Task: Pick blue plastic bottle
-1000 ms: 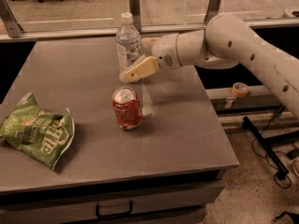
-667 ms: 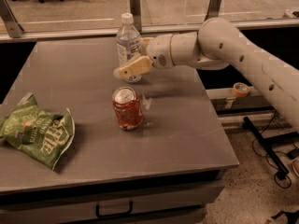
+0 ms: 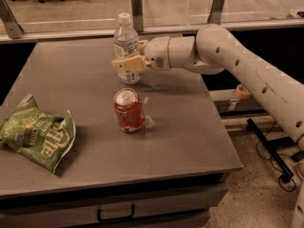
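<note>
Standing upright near the far edge of the grey table (image 3: 190, 132): blue plastic bottle (image 3: 126, 36), white cap, pale label. Gripper (image 3: 127, 55): reaching in from the right on a white arm (image 3: 237, 63), set about the bottle's lower half; whether it is clamped cannot be told. Red can (image 3: 128, 111): upright, just in front of the bottle, apart from it. Green chip bag (image 3: 35, 134): lying at the left edge

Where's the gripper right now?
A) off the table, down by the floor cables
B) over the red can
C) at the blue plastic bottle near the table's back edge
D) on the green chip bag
C: the gripper is at the lower half of the upright blue plastic bottle, behind the red can and well away from the green chip bag.
</note>
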You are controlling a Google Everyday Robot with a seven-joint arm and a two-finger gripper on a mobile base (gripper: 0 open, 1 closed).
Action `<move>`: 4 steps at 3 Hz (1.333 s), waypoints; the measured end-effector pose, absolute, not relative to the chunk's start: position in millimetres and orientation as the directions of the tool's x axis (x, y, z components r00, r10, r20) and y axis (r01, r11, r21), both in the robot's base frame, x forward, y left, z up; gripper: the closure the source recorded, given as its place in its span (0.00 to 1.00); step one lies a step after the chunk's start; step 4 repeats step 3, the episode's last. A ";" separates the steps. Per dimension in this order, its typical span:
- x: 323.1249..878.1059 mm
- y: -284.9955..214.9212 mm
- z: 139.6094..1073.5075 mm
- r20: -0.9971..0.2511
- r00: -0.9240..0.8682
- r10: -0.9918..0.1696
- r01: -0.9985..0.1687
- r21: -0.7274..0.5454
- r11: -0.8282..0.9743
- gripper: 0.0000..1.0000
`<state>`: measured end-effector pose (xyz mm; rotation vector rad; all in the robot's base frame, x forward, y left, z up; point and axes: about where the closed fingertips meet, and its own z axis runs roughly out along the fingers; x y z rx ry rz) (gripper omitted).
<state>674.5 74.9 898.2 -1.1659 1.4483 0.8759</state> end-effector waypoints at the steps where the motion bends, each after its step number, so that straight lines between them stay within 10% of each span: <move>1: 663.8 92.9 936.0 -0.992 0.004 -0.124 -0.979 -0.030 0.203 0.86; 4: 651.0 103.2 979.5 -0.997 -0.011 -0.078 -0.988 -0.001 0.155 1.00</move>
